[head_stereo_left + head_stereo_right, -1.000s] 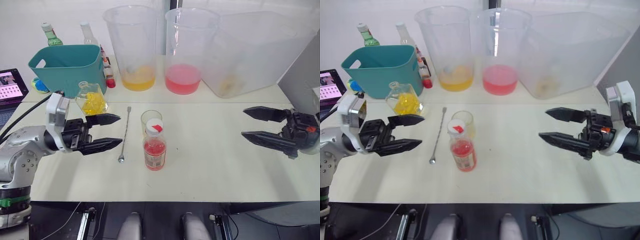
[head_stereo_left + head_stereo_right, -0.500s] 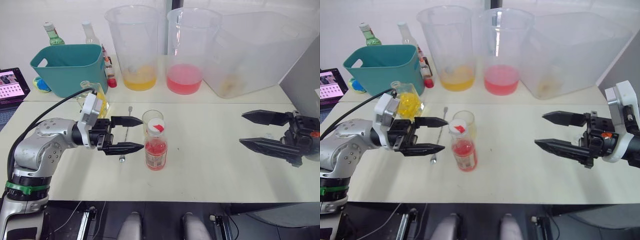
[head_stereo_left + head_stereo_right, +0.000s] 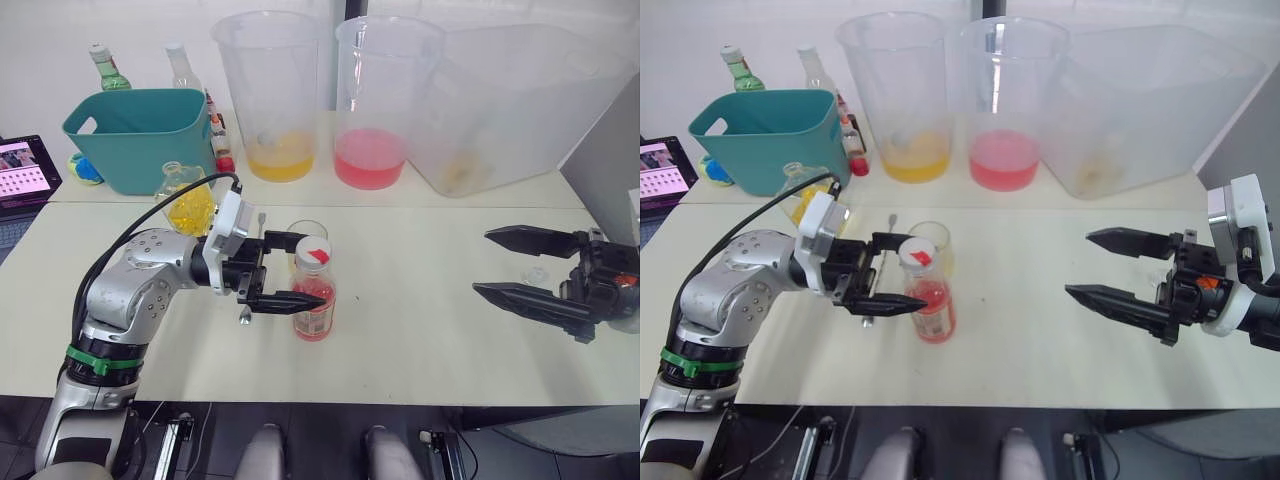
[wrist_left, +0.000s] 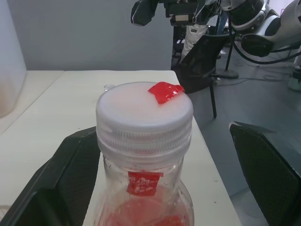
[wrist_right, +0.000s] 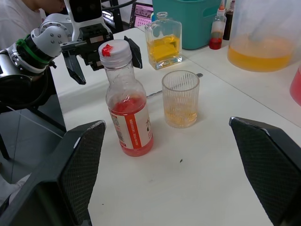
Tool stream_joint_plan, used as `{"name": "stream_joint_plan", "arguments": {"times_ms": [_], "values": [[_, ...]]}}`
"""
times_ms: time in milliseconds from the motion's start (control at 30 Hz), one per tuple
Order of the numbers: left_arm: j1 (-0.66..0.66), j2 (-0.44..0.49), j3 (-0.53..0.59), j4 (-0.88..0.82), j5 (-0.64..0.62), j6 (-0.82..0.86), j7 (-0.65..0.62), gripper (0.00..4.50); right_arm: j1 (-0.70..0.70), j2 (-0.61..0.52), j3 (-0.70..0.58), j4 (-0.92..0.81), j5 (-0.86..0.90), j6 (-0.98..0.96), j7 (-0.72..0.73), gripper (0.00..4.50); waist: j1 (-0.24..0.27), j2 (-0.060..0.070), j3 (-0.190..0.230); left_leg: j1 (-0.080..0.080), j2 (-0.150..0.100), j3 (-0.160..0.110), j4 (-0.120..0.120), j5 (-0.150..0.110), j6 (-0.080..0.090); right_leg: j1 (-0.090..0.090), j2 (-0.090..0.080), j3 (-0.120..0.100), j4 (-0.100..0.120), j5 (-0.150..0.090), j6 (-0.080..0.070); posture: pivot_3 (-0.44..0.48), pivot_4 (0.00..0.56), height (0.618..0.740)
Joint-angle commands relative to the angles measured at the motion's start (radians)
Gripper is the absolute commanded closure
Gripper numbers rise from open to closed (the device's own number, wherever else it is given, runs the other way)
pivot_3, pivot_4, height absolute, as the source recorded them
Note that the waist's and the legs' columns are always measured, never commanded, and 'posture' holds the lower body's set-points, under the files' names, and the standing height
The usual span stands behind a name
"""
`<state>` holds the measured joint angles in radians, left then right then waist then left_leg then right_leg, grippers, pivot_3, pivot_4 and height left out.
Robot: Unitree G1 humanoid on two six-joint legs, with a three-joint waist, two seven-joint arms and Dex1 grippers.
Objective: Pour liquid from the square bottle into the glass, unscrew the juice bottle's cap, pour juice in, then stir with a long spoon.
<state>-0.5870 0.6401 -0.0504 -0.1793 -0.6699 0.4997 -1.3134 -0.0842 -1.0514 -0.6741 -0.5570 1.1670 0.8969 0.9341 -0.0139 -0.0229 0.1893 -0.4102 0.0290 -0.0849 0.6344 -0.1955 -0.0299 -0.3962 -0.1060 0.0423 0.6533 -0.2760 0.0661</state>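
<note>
On the white table [image 3: 420, 330], the juice bottle [image 3: 312, 300] stood upright, right in front of the glass [image 3: 304, 236].
The left gripper [image 3: 296, 270] was nearer, wide open around the bottle's neck under the cap [image 4: 144, 112], holding nothing; the right gripper [image 3: 512, 265] waited open, well apart.

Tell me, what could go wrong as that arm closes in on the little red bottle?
The left end effector is open around the juice bottle, near its cap. Gripping that high on a slim, upright bottle could tip it.

The glass, holding a little yellow liquid, stands just behind the bottle, so a nudge might knock it and spill.

The long spoon lies under the arm and could get dragged.
</note>
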Motion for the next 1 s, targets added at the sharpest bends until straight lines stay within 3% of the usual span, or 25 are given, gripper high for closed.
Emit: {"name": "stream_joint_plan", "arguments": {"times_ms": [33,300,600,833,1000], "values": [[-0.033,-0.005,-0.02,0.014,0.034,-0.038,-0.016,0.0,-0.003,-0.011,-0.026,-0.017,0.031,-0.006,-0.012,0.04,0.0,0.0,0.0,0.0,0.0,0.0,0.0,0.0,0.0,0.0,0.0,0.0,0.0,0.0,0.0,0.0,0.15,0.74],[-0.05,-0.037,-0.026,0.038,0.062,-0.069,0.001,0.0,-0.021,-0.024,-0.005,-0.009,0.041,-0.009,-0.033,0.04,0.002,0.0,0.0,0.001,0.0,0.0,0.0,0.0,0.0,0.004,0.0,0.0,-0.006,0.0,0.0,0.0,0.15,0.74],[-0.052,-0.052,-0.044,0.051,0.101,-0.095,-0.003,2.8,-0.067,-0.038,0.031,-0.006,0.05,-0.008,-0.059,0.0,0.001,0.0,0.0,0.001,0.0,0.0,0.0,0.0,0.0,0.005,0.0,0.0,-0.006,0.0,0.0,0.0,0.15,0.74],[-0.049,-0.057,-0.043,0.05,0.106,-0.101,-0.001,2.8,-0.117,-0.029,0.082,-0.026,0.079,-0.013,-0.093,0.0,0.001,0.0,0.0,0.001,0.0,0.0,0.0,0.0,0.0,0.005,0.0,0.0,-0.006,0.0,0.0,0.0,0.15,0.74],[-0.055,-0.06,-0.037,0.051,0.094,-0.086,-0.001,2.98,-0.222,0.017,0.219,-0.064,0.113,-0.025,-0.164,0.0,0.0,0.0,0.0,0.002,0.0,0.0,0.0,0.0,0.0,0.005,0.0,0.0,-0.006,0.0,0.0,0.0,0.15,0.74]]}}
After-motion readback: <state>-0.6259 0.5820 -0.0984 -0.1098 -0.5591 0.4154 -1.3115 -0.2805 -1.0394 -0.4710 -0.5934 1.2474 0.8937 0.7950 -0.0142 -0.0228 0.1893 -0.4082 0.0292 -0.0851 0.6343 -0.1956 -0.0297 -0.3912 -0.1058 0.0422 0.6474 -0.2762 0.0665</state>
